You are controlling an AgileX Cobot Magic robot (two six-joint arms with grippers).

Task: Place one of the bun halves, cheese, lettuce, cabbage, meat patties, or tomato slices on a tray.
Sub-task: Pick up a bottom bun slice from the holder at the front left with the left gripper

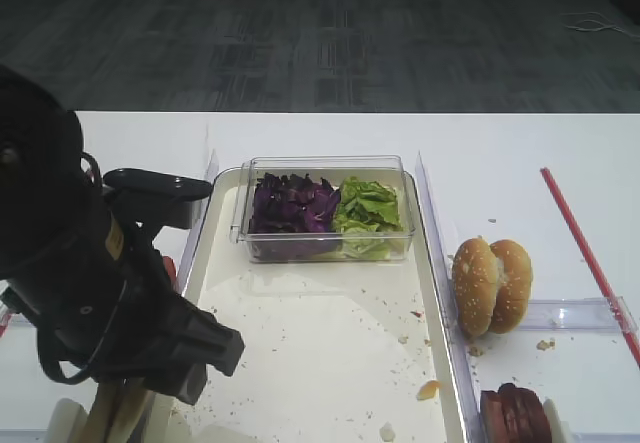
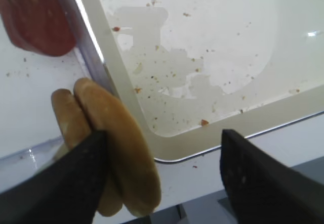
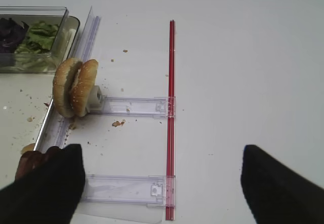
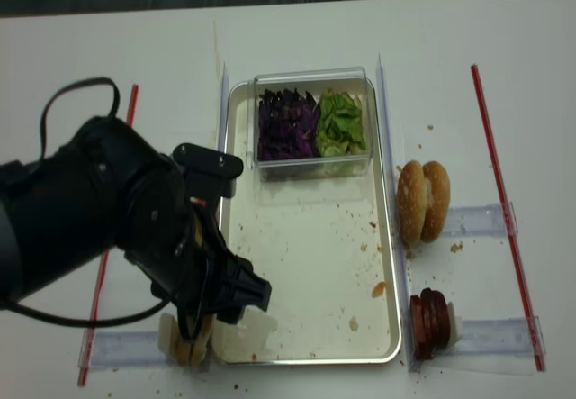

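Note:
In the left wrist view my left gripper (image 2: 162,135) is open at the tray's near left corner. Two plain bun halves (image 2: 119,153) stand on edge by its left finger (image 2: 61,183), which overlaps them; the right finger (image 2: 263,178) stands well apart from them. The cream tray (image 1: 330,343) is crumb-speckled and bare in the middle. A clear box at its far end holds purple cabbage (image 1: 290,208) and green lettuce (image 1: 365,208). Dark meat patties (image 4: 430,322) stand right of the tray. My right gripper (image 3: 162,153) is open over bare table.
Sesame bun halves (image 1: 492,285) stand on edge in a clear holder right of the tray. Red slices (image 2: 35,21) sit just outside the tray's left rim. A red strip (image 3: 171,107) and clear plastic rails (image 3: 131,188) lie under the right gripper. The left arm (image 1: 80,283) hides part of the tray's left rim.

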